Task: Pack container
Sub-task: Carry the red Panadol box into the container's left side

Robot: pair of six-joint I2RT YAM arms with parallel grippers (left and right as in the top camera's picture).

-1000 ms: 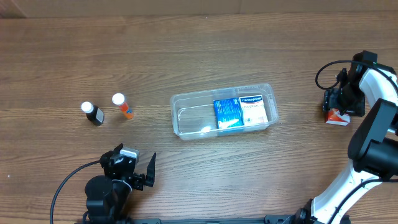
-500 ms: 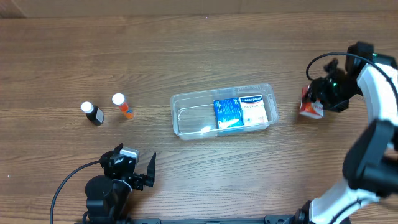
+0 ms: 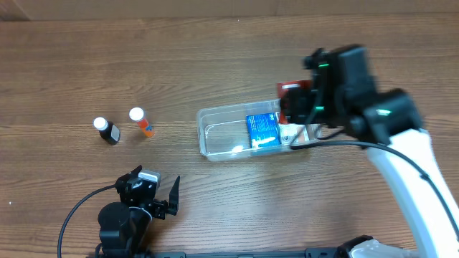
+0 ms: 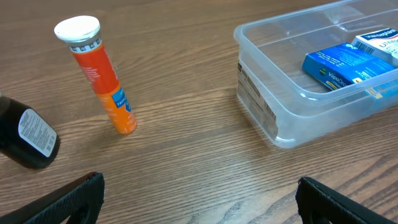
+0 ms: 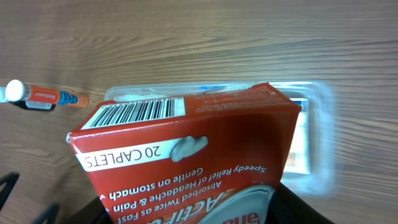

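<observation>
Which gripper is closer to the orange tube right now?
Left. The left gripper sits open just in front of the orange tube, on the robot's side. The right gripper holds a red box over the container, well off to the tube's right.

A brown wooden table point(image 3: 215, 50) is pictured from overhead, with a clear plastic container point(image 3: 203, 132) set down near its centre. Well apart from it, at the container's 9 o'clock, an orange tube point(image 3: 141, 122) with a white cap is stood upright on the wood. A small black bottle point(image 3: 107, 130), also white-capped, is placed near the tube at its 9 o'clock.
</observation>
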